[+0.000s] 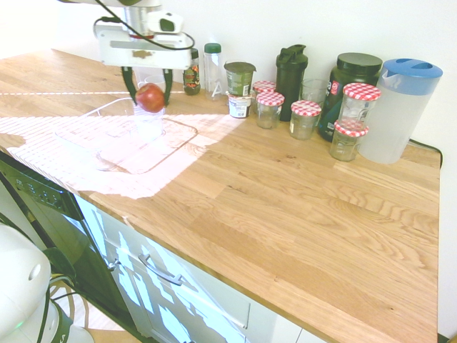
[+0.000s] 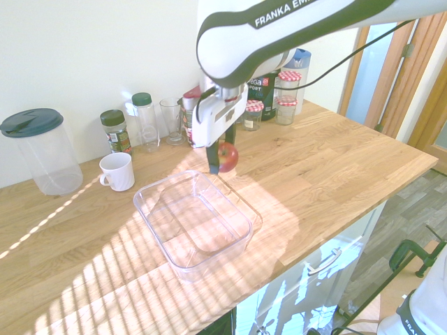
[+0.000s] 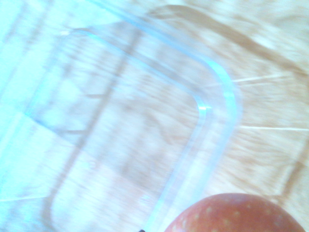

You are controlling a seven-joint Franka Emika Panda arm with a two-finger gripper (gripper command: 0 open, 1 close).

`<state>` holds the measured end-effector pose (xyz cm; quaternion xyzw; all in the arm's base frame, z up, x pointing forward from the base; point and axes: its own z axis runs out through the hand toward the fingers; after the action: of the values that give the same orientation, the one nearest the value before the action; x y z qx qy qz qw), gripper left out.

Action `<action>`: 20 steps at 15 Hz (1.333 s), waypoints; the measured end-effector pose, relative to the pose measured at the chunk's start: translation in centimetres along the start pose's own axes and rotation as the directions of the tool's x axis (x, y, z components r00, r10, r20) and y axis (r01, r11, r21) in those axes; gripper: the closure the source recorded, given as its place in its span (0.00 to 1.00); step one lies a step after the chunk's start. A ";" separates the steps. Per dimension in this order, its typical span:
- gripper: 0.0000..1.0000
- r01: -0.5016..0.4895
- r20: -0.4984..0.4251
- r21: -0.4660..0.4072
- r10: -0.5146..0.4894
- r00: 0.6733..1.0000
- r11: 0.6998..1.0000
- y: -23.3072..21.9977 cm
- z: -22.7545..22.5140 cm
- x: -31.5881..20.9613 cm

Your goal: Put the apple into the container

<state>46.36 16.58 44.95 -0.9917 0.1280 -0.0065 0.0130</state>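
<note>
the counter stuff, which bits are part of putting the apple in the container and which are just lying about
Part of the job:
- red apple, held in the hand
- clear rectangular container

Just lying about:
- white mug
- jars with red-checkered lids
- blue-lidded pitcher
- black shaker bottle

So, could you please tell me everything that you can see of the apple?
The apple is red and roundish, with small pale specks on its skin in the wrist view. It is whole as far as it shows. The gripper holds it between its two fingers, clear of the counter, and nothing else seems to touch it. It hangs near one end of the clear tub; whether it is over the rim, I cannot tell for certain.
</note>
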 end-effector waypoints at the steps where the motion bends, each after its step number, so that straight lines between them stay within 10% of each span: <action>1: 1.00 0.023 -0.001 -0.001 -0.023 1.000 1.000 -1.7 1.0 -1.5; 8: 1.00 0.018 -0.008 -0.008 -0.018 1.000 1.000 -5.9 8.9 -3.1; 9: 0.00 0.018 -0.007 -0.012 -0.018 1.000 1.000 -6.2 9.8 -3.0; 20: 0.00 0.017 -0.039 -0.007 -0.017 0.999 1.000 -7.9 9.1 -2.9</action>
<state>45.75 25.22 36.00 -0.9924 0.1199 -0.0255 0.0073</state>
